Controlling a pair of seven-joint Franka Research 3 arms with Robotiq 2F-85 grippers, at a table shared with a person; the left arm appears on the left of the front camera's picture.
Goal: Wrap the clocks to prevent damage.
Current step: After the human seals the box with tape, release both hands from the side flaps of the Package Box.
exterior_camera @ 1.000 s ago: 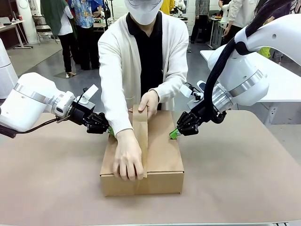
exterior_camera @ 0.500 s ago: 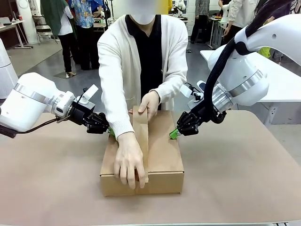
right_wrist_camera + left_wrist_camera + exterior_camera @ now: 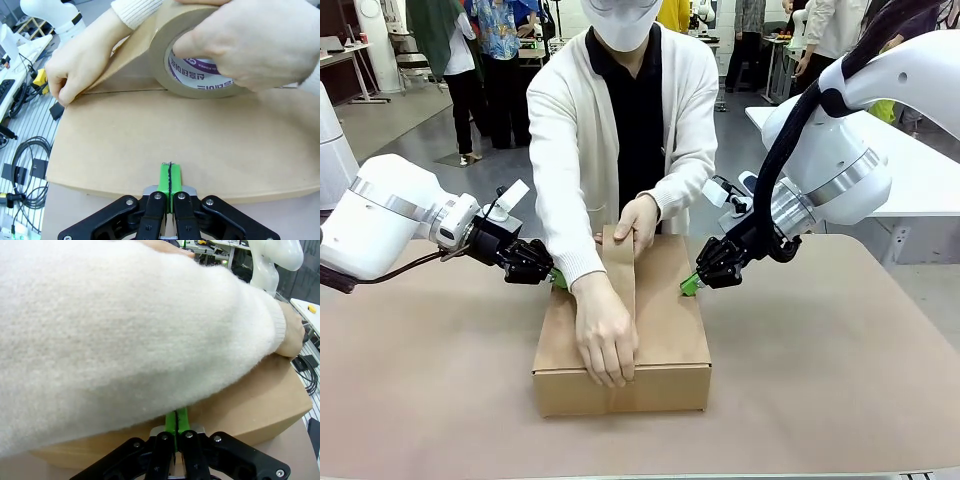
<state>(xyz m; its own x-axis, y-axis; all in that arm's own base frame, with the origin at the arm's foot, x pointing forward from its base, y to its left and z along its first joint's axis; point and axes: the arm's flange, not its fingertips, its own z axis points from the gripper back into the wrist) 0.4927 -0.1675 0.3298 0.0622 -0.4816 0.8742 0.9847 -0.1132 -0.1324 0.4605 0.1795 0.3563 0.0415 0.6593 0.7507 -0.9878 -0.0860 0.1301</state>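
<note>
In the front view, a cardboard box [image 3: 670,330] sits mid-desk [image 3: 840,380] between the left end effector [image 3: 553,279] and the right end effector [image 3: 689,286], both with fingers pressed together at its sides. One hand [image 3: 605,335] presses a tape strip [image 3: 620,265] over the near edge, and the other hand [image 3: 638,218] is at the far edge. In the left wrist view, the green pads [image 3: 182,416] meet at the box under a white sleeve [image 3: 125,330]. In the right wrist view, the pads [image 3: 165,177] meet with nothing between them beside the box, and a hand holds the tape roll [image 3: 197,75] on top.

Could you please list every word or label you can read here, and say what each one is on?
"테이프": purple Korean print on the white inner core of the tape roll; the letters before it are partly hidden by the person's hand.
Cardboard box: no print visible.
</note>
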